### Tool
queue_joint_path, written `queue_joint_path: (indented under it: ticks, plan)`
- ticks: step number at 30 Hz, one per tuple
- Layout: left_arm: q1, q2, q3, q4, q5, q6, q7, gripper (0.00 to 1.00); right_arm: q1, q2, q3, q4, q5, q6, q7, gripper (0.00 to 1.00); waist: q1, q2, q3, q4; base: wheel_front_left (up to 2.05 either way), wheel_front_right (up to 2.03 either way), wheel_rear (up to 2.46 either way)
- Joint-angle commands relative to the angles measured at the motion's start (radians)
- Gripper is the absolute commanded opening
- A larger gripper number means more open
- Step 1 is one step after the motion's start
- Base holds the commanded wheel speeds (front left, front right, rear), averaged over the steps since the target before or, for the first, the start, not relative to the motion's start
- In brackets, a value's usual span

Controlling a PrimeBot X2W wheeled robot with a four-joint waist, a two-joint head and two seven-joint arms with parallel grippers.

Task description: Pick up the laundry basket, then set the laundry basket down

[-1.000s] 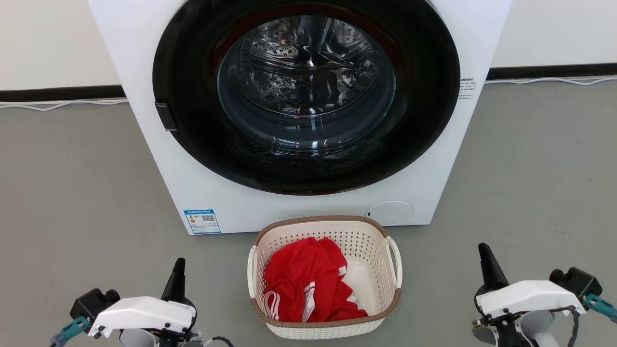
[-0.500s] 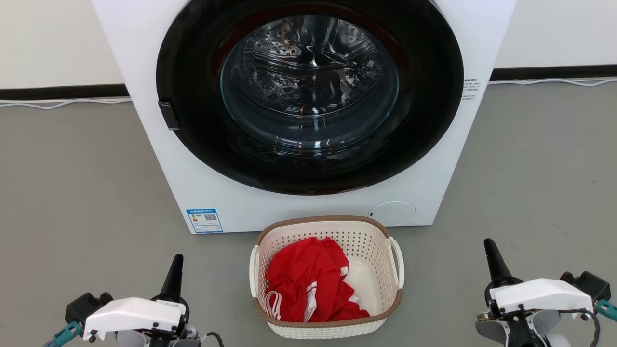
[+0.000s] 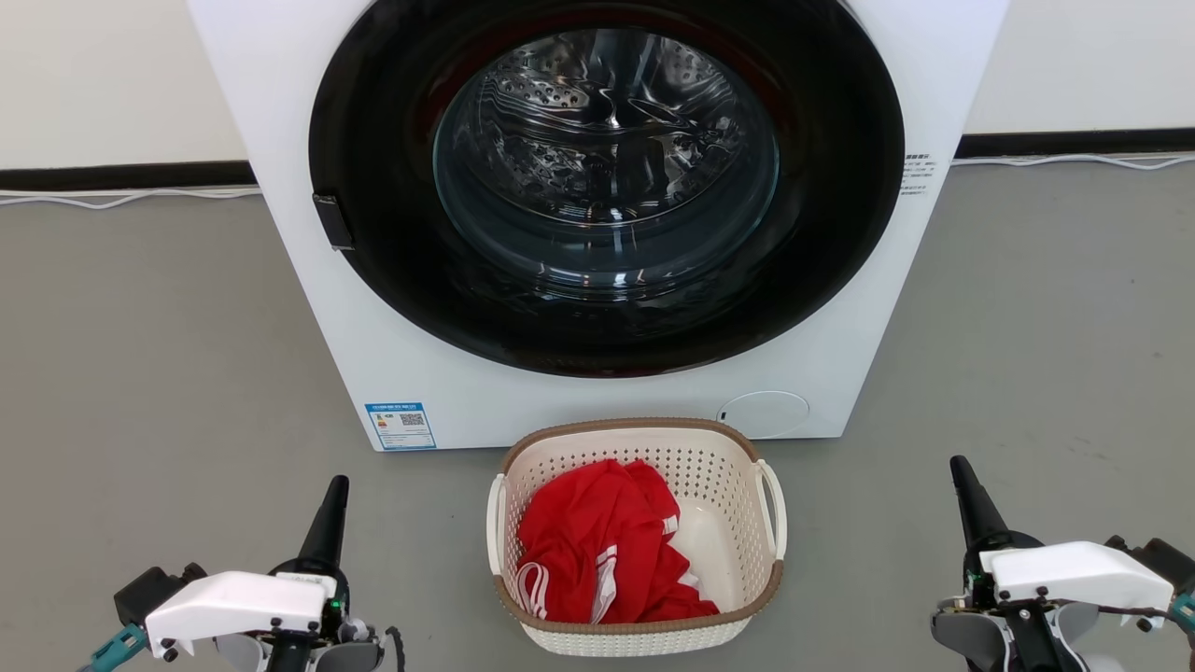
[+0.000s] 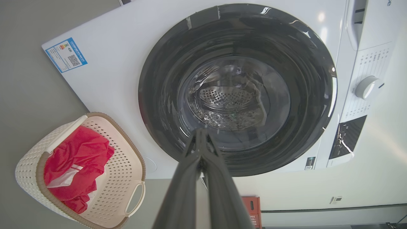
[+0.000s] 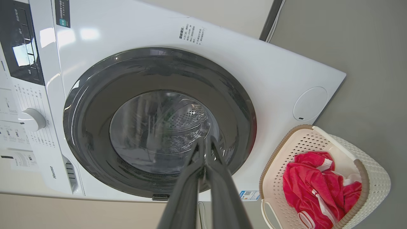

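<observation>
The cream perforated laundry basket (image 3: 719,485) with a brown rim stands on the grey floor just in front of the washing machine, holding a red garment (image 3: 597,546). It also appears at lower left as the basket (image 4: 120,165) and at lower right as the basket (image 5: 375,178). My left gripper (image 3: 335,487) hangs low to the basket's left, well apart from it, fingers together and holding nothing. My right gripper (image 3: 959,464) sits to the basket's right, also apart, tips together and holding nothing. The same closed tips show as the left gripper (image 4: 200,132) and the right gripper (image 5: 205,140).
A big white washing machine (image 3: 308,205) with a dark round glass door, closed, rises right behind the basket. White cables (image 3: 112,198) run along the wall's black baseboard. A red box (image 4: 251,211) stands by the wall beyond the machine. Grey floor spreads on both sides.
The whole head picture has shifted slightly right, so the camera moved. Both grippers have spread a little outward; the right has also crept up the view. The basket stays put.
</observation>
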Motion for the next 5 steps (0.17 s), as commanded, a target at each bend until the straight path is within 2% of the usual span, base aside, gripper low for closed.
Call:
queue_joint_path:
  ticks: [1, 5]
  plan:
    - [-0.013, 0.014, 0.03, -0.037, -0.029, -0.013, 0.008, 0.0, -0.008, -0.002, 0.013, -0.042, 0.032, 0.006, 0.012, 0.0, 0.0, -0.0001, 0.0, 0.001, 0.0, 0.0, 0.0]
    - [-0.011, 0.015, 0.036, -0.05, -0.07, -0.019, 0.019, 0.0, -0.001, -0.001, 0.007, -0.061, 0.082, 0.006, 0.023, 0.0, 0.0, -0.0001, 0.0, 0.003, 0.0, 0.0, 0.0]
